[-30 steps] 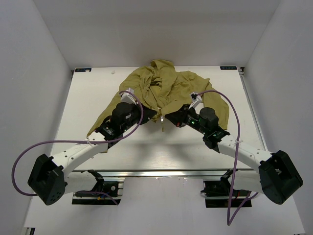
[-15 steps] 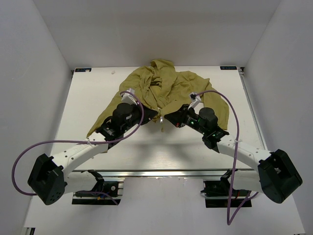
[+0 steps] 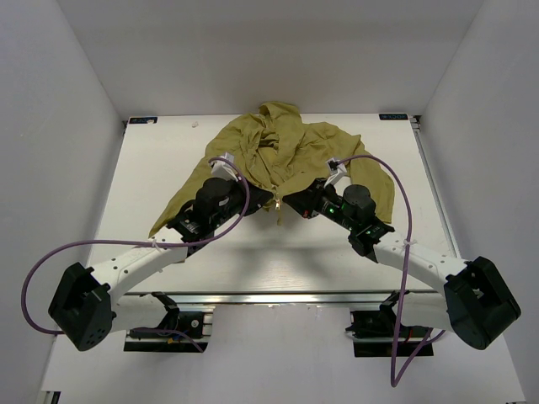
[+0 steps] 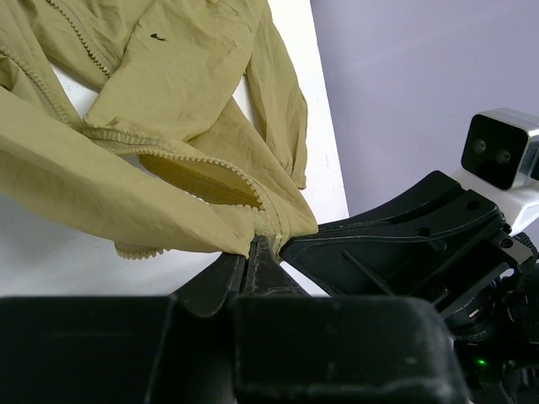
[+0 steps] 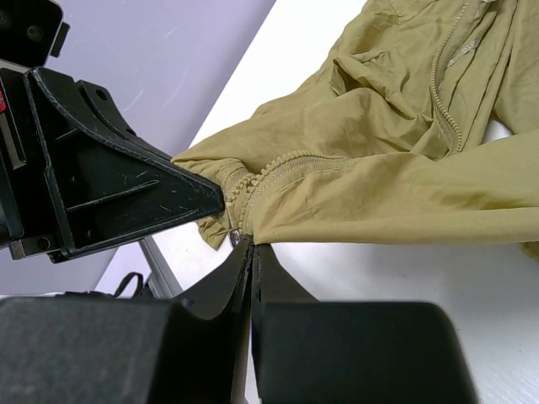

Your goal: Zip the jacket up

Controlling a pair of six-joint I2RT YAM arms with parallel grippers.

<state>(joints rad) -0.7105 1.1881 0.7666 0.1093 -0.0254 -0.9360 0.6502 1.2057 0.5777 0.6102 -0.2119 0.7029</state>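
My left gripper (image 4: 253,249) and right gripper (image 5: 250,250) each pinch the lifted bottom hem of the olive-yellow thin fabric jacket (image 3: 282,147), crumpled on the far half of the white table (image 3: 152,168)

**Two sets of fingers meet at one jacket corner**

The left fingers (image 4: 221,282) are pressed together on a bunched corner of the jacket (image 4: 168,67), where a line of zipper teeth (image 4: 202,160) ends. The black right fingers (image 4: 362,252) come in from the side, their tip touching that same corner. From the pinch the olive-yellow cloth fans out, wrinkled, over the white counter (image 4: 50,252), and a small dark logo (image 4: 157,35) shows on one panel. A silver wrist camera (image 4: 501,150) sits above the right fingers, against a grey wall (image 4: 404,76).
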